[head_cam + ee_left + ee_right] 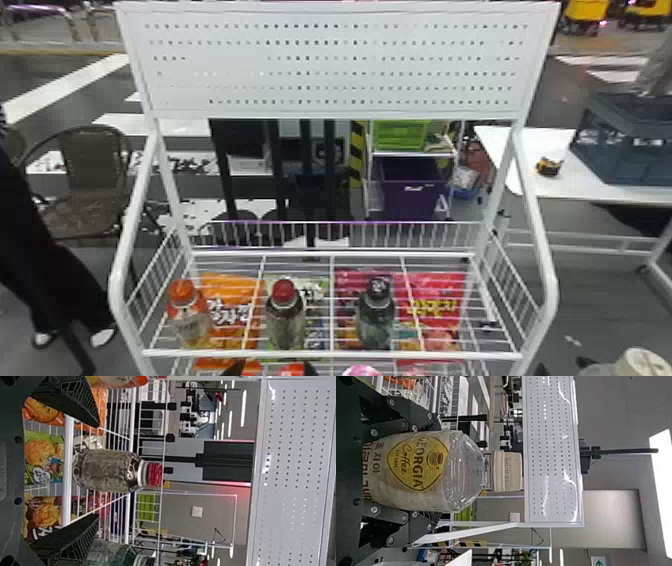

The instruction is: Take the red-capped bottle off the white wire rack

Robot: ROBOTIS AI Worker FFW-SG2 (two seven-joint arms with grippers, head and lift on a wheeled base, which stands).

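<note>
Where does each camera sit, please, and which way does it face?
Head view: on the head, facing forward and down at the white wire rack; dark parts bottom centre-left may be the robot's.
Left wrist view: on the left wrist, facing the red-capped bottle between the left gripper's open fingers.
Right wrist view: on the right wrist, facing past the right gripper, closed on a cream-capped bottle.
Head and left wrist views share the red-capped bottle.

The left hand (pixel 98 471) has ridged black fingers (pixel 79 399), the right hand (pixel 440 471) silver-screwed black links (pixel 397 412)
</note>
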